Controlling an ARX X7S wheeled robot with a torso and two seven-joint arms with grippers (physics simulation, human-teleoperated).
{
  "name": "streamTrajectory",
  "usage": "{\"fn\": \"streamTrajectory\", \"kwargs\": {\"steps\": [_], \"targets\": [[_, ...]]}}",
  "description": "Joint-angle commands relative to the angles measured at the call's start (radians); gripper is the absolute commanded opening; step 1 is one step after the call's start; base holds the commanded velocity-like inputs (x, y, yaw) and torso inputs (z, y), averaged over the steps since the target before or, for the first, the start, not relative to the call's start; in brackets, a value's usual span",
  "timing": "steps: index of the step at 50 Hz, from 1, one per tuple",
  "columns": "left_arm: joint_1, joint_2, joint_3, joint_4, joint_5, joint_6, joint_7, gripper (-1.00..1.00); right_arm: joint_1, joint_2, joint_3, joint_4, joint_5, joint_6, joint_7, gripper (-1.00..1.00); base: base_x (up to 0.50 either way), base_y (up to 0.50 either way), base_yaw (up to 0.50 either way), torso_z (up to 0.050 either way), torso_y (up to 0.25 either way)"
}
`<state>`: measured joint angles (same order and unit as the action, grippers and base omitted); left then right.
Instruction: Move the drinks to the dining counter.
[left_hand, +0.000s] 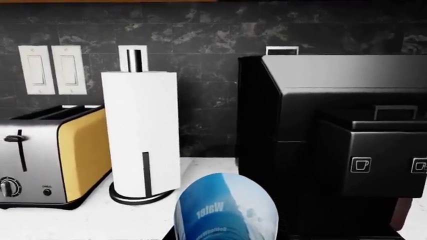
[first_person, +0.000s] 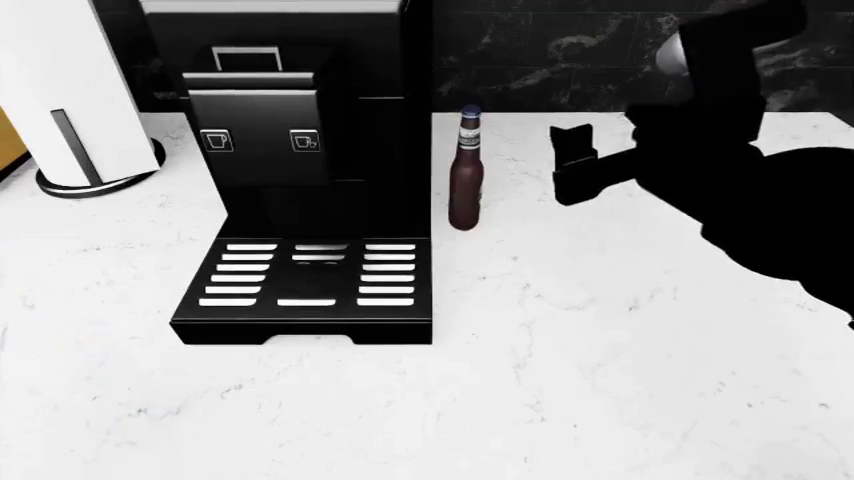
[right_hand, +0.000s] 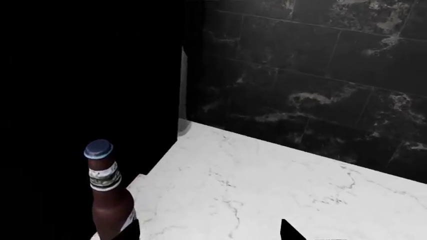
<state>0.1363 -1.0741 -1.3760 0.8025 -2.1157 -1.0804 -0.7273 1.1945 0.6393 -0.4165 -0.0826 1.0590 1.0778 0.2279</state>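
Note:
The dark brown beer bottle stands upright on the white marble counter, just right of the coffee machine. My right gripper hovers open a short way to its right. In the right wrist view the beer bottle stands just outside one fingertip, with only bare marble between the jaws of that gripper. The blue-labelled water bottle fills the near edge of the left wrist view, held off the counter in my left gripper, whose fingers are mostly hidden behind it. The dining counter is out of view.
A black coffee machine with a drip tray stands against the dark tiled wall. To its left are a paper towel holder and a yellow and steel toaster. Light switches are on the wall.

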Motion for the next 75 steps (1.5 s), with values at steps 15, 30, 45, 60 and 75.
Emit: {"fn": "streamTrajectory", "kwargs": {"steps": [15, 30, 45, 60, 75], "targets": [[-0.012, 0.034, -0.002, -0.006, 0.022, -0.012, -0.002, -1.00, -0.006, 0.047, 0.024, 0.000, 0.170, 0.039, -0.218, 1.00, 0.00, 0.00, 0.00, 0.000, 0.000], [-0.013, 0.039, 0.005, -0.006, 0.029, -0.020, 0.008, -1.00, 0.008, -0.007, -0.039, 0.080, 0.037, -0.043, -0.225, 1.00, 0.00, 0.00, 0.00, 0.000, 0.001], [-0.020, 0.053, 0.025, -0.006, 0.056, -0.025, 0.025, -1.00, 0.047, -0.100, -0.150, 0.217, -0.068, -0.108, -0.340, 1.00, 0.00, 0.00, 0.00, 0.000, 0.000], [-0.017, 0.043, 0.043, 0.001, 0.056, -0.016, 0.009, -1.00, 0.066, -0.166, -0.229, 0.357, -0.157, -0.185, -0.428, 1.00, 0.00, 0.00, 0.00, 0.000, 0.001], [-0.015, 0.057, 0.024, -0.002, 0.058, -0.036, 0.023, -1.00, 0.086, -0.220, -0.276, 0.443, -0.201, -0.220, -0.473, 1.00, 0.00, 0.00, 0.00, 0.000, 0.001]]}}
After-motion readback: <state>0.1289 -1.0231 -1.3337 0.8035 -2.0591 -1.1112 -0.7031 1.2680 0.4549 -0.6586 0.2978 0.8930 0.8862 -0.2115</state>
